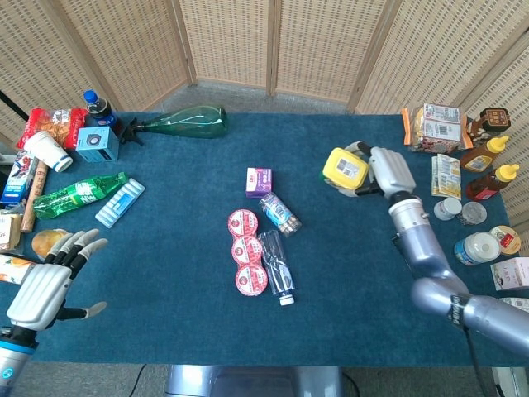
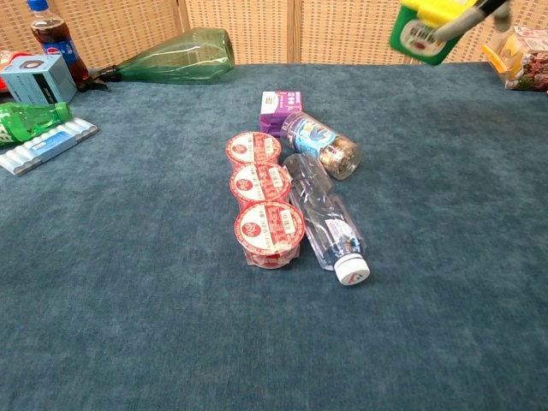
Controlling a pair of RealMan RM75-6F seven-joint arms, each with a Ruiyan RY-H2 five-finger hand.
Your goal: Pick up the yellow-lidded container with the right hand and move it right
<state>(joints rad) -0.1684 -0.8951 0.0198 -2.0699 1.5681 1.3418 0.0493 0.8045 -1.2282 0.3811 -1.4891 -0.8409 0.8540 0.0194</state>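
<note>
My right hand [image 1: 387, 171] grips the yellow-lidded container [image 1: 345, 168], holding it in the air above the blue cloth right of the middle. The chest view catches the green-bodied container [image 2: 425, 32] at the top edge, with fingers [image 2: 462, 14] wrapped across it. My left hand [image 1: 48, 285] hovers near the table's front left corner, fingers spread, holding nothing.
In the middle lie a purple box [image 1: 259, 181], a small jar [image 1: 279, 214], a clear bottle [image 1: 276, 265] and three red-lidded cups [image 1: 247, 250]. Sauce bottles [image 1: 489, 169], jars [image 1: 477, 247] and boxes crowd the right edge. Bottles and snacks [image 1: 76, 195] line the left; a green glass bottle [image 1: 186, 122] lies at the back.
</note>
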